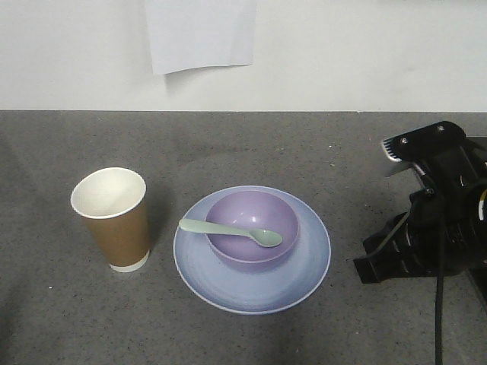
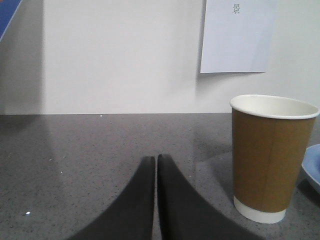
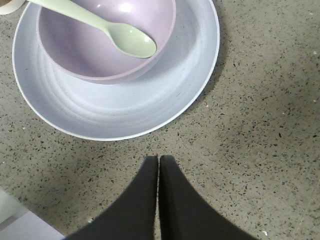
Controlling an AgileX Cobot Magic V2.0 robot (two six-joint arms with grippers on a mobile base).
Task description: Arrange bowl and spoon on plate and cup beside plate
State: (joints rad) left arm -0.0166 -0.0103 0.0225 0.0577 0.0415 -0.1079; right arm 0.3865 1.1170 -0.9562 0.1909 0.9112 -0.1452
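Observation:
A lavender bowl (image 1: 247,245) sits on the pale blue plate (image 1: 304,277) at the middle of the counter. The mint-green spoon (image 1: 228,230) lies across the bowl, its scoop inside and its handle over the left rim. To the left of the plate stands the brown paper cup (image 1: 114,220), upright and apart from it. In the right wrist view the bowl (image 3: 90,55), spoon (image 3: 120,35) and plate (image 3: 165,95) lie ahead of my right gripper (image 3: 159,158), which is shut and empty. My left gripper (image 2: 156,157) is shut and empty, with the cup (image 2: 270,155) to its right.
The right arm (image 1: 426,220) is over the counter's right side, a black cable hanging below it. A white paper sheet (image 1: 202,34) hangs on the back wall. The grey speckled counter (image 1: 91,319) ends at that wall.

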